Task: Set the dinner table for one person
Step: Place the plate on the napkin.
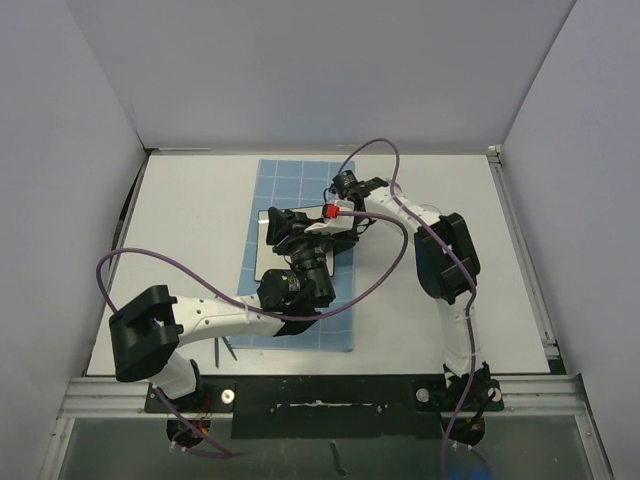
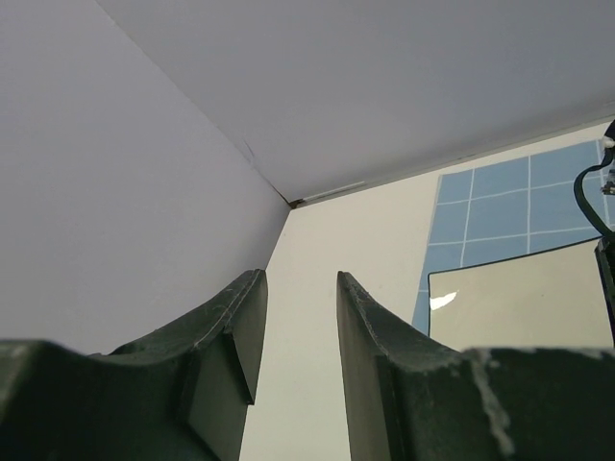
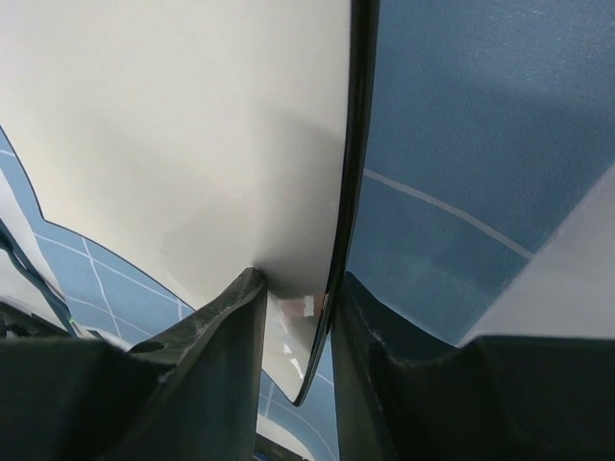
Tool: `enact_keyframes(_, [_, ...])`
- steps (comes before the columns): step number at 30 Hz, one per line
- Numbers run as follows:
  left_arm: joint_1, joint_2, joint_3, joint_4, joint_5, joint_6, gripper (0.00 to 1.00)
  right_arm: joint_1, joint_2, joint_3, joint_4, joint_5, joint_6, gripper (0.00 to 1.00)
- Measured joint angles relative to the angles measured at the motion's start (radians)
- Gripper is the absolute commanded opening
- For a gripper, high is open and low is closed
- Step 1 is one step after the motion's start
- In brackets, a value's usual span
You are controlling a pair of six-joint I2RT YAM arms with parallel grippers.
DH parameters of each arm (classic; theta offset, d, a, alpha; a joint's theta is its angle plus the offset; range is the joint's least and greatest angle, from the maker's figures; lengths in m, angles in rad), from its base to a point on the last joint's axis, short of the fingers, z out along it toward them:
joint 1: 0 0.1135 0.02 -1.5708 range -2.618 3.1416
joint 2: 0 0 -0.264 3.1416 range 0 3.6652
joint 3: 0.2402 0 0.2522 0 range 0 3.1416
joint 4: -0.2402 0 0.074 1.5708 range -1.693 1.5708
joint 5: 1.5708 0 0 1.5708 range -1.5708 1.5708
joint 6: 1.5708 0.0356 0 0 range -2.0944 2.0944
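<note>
A square cream plate with a black rim lies on the blue gridded mat in the middle of the white dinner table; the arms hide most of it. My right gripper straddles the plate's right rim, one finger on the cream inner face, the other outside, over the mat, and my right gripper is closed on the rim. My left gripper hovers over the plate. It is open and empty, pointing at the far left corner, with the plate at its right.
Grey walls enclose the table on three sides. A black rail runs along the near edge by the arm bases. A thin dark item lies by the mat's near left corner. Purple cables loop over the table.
</note>
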Motion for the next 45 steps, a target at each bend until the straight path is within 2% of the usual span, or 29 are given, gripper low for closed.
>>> enact_keyframes(22, [0.0, 0.0, 0.0, 0.0, 0.0, -0.001, 0.33, -0.002, -0.018, -0.145, 0.122, -0.047, 0.056, 0.0])
enact_keyframes(45, [0.0, 0.002, 0.003, 0.0, 0.0, 0.011, 0.33, 0.0, -0.016, -0.106, 0.098, -0.04, 0.05, 0.0])
